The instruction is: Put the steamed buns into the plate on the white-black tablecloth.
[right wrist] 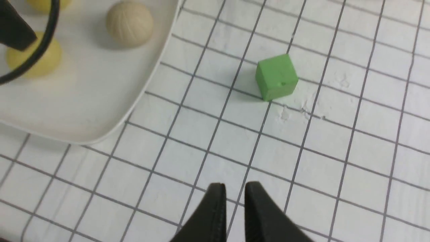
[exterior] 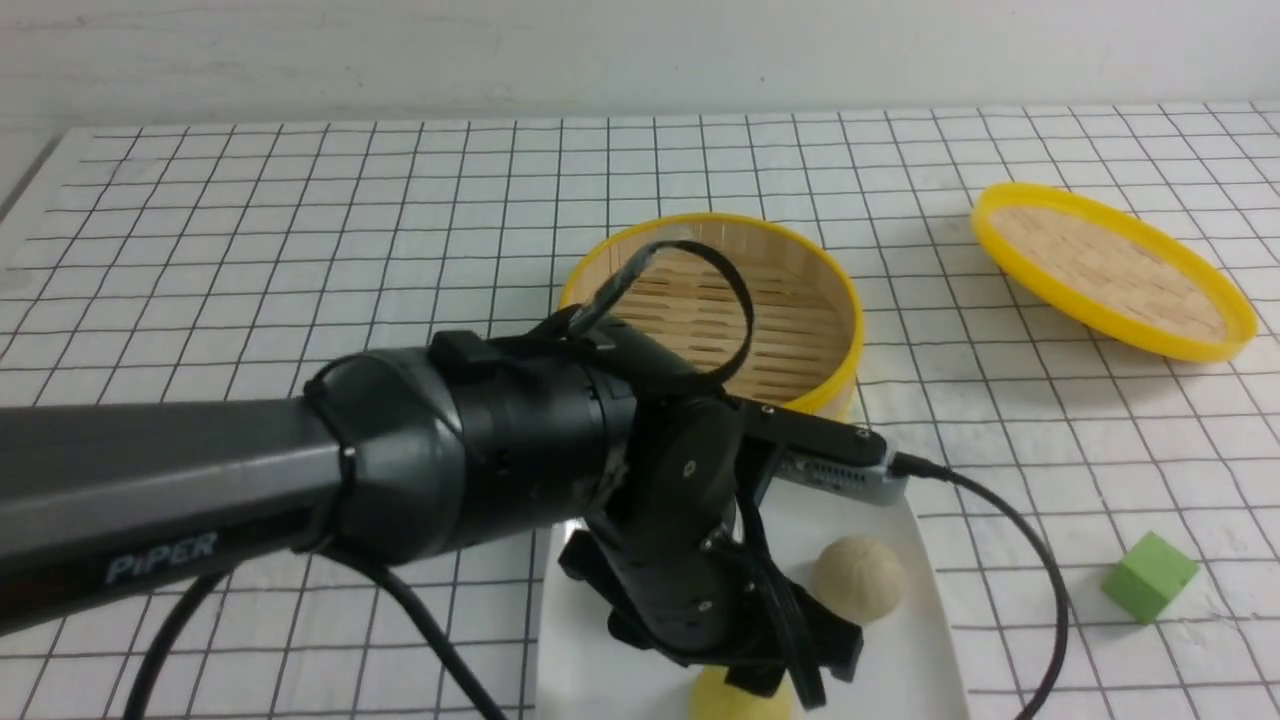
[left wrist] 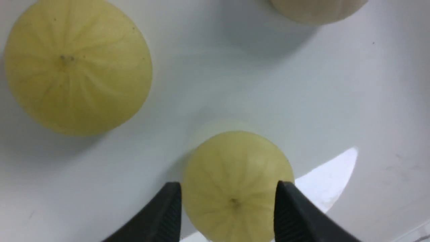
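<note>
The white-black tablecloth (exterior: 300, 640) spans the scene; on it, the plate (exterior: 885, 690) holds three steamed buns (left wrist: 77, 70), inside its rim. The left gripper (left wrist: 228, 208) is wide around one; the right gripper (right wrist: 235, 193) stands narrowly parted over open cloth.

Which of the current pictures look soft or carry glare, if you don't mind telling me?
Left wrist view: a bright glare patch on the plate, beside the gripper, whose fingertips look soft. Right wrist view: gripper blurred, green cube fairly crisp.

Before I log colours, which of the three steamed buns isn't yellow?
The beige bun, nearest the green cube; the other two are yellow.
</note>
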